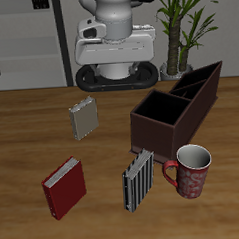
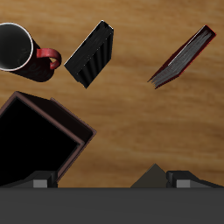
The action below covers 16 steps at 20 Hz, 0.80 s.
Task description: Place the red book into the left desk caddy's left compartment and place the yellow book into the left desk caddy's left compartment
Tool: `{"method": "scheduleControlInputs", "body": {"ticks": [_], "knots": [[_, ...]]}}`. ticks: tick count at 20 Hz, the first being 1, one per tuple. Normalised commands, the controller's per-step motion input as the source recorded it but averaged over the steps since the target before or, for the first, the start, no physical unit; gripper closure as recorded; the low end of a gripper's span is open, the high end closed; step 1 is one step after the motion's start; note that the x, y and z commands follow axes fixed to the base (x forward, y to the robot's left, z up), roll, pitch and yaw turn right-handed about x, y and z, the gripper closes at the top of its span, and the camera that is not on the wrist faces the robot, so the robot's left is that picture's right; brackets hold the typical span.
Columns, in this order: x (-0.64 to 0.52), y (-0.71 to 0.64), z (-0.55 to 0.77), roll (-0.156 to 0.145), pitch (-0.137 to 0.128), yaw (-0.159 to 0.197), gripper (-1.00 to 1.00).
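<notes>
Nearest the front edge, the red book [image 1: 64, 188] stands upright on the table [image 1: 22, 127], with the striped book [image 1: 137, 180] and the mug [image 1: 192, 171] beside it in a row. Farther back, the yellow book [image 1: 83, 118] lies alone, and the caddy [image 1: 177, 108] runs slantwise toward my base. My gripper [image 2: 156, 178] hangs above; I cannot tell how wide my fingers stand.

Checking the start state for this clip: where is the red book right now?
The red book stands upright on the table near its front edge, beside the striped book and well apart from the caddy. The wrist view also shows it.
</notes>
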Motion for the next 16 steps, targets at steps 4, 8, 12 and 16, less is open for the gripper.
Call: {"method": "scheduleControlInputs", "body": {"ticks": [4, 8, 12, 16], "knots": [[0.21, -0.23, 0.06, -0.008, -0.014, 0.015, -1.00], [0.29, -0.34, 0.08, 0.009, -0.021, -0.007, -1.00], [0.41, -0.37, -0.01, -0.040, -0.006, 0.036, -1.00], [0.41, -0.36, -0.04, 0.000, -0.006, -0.020, -1.00]]}}
